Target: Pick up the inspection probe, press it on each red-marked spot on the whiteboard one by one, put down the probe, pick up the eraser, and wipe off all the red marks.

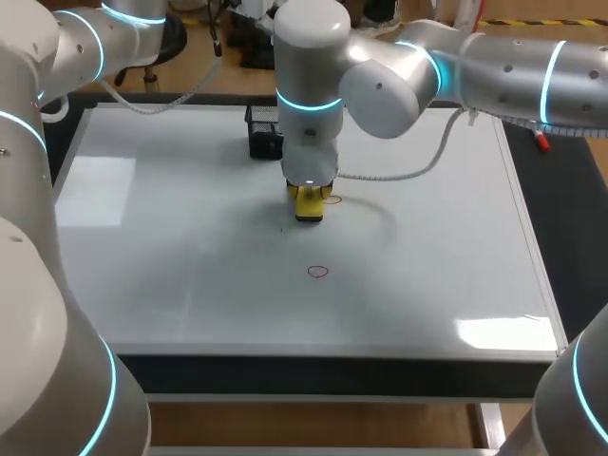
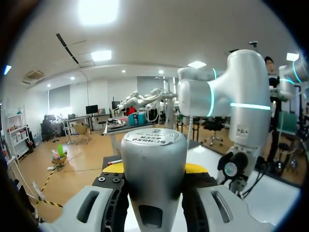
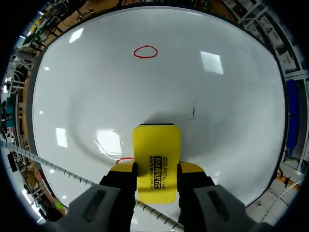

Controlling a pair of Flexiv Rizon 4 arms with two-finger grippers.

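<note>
Wiping stage, we judge: our right tool (image 3: 157, 169) clamps the eraser (image 3: 157, 154) on one mark (image 1: 332, 199), the lower-centre mark (image 1: 317, 272) is unwiped, and our left tool (image 2: 154, 169) grips the probe (image 2: 153, 145).

Inventory of my counter:

- Whiteboard (image 1: 190, 285): one.
- Red marks: two, being an open ring (image 1: 317, 272) and a second ring (image 1: 332, 199) partly under the eraser.
- Eraser (image 3: 157, 145), yellow: one.
- Inspection probe (image 2: 153, 145), grey: one.
- Black holder (image 1: 263, 128): one.
- Small dark stroke (image 3: 193, 111) on the board: one.
- My arms: two.
- My pincers: two, being the left pincer (image 2: 154, 167) and the right pincer (image 3: 157, 167).
</note>
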